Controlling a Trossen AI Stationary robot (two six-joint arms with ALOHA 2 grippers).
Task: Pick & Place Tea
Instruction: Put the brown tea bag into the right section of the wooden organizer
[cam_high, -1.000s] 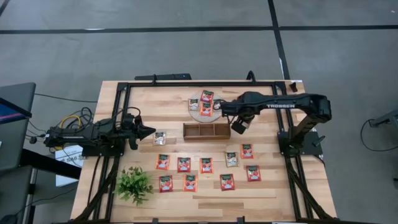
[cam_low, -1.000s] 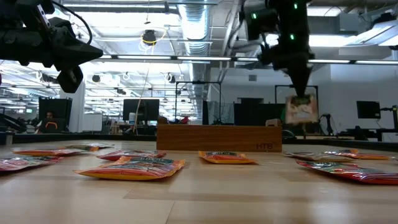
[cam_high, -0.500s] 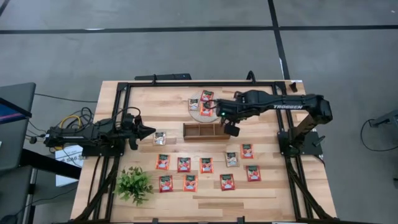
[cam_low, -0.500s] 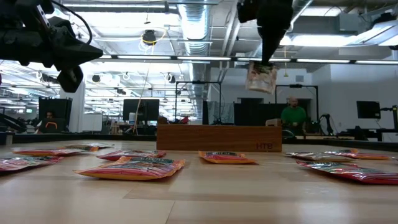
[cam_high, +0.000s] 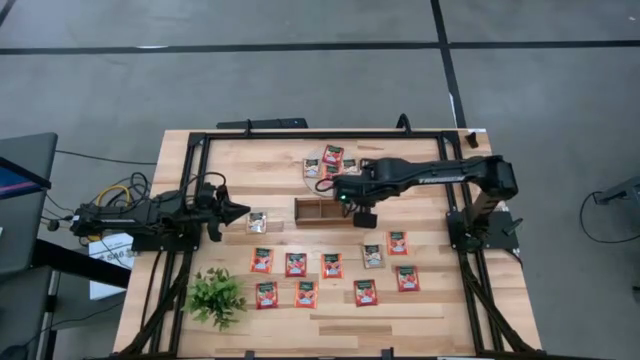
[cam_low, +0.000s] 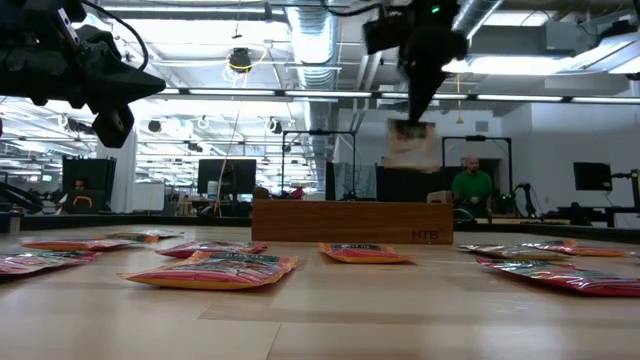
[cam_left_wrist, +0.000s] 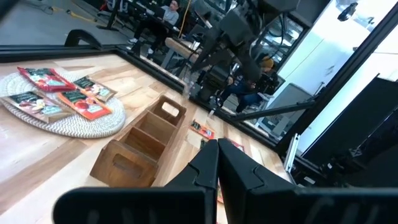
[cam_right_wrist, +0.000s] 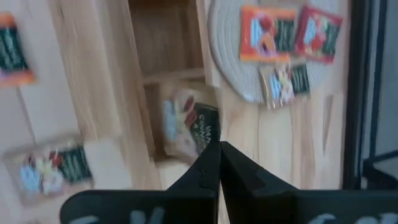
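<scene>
Item: carry phase, one tea sachet (cam_low: 411, 146) in transit to the wooden tray (cam_high: 331, 211).

Right gripper (cam_high: 362, 213): we find it clenched on the sachet, which hangs from the fingertips above the tray's right-hand end in the low view. The right wrist view shows the pale packet (cam_right_wrist: 188, 127) dangling over a tray compartment.

Left gripper (cam_high: 238, 211): closed on nothing, waiting at the left side of the table, raised above the boards.

Remaining stock: a few sachets on the round woven mat (cam_high: 316, 178) behind the tray; one silvery sachet (cam_high: 257, 222) to the tray's left; two rows of red-orange sachets (cam_high: 331, 265) in front of it. A small plant (cam_high: 215, 295) stands at the front left.

Next move, as we judge it: lower the packet between the compartment walls, then release. The hanging sachet may swing, so we would settle it first.
</scene>
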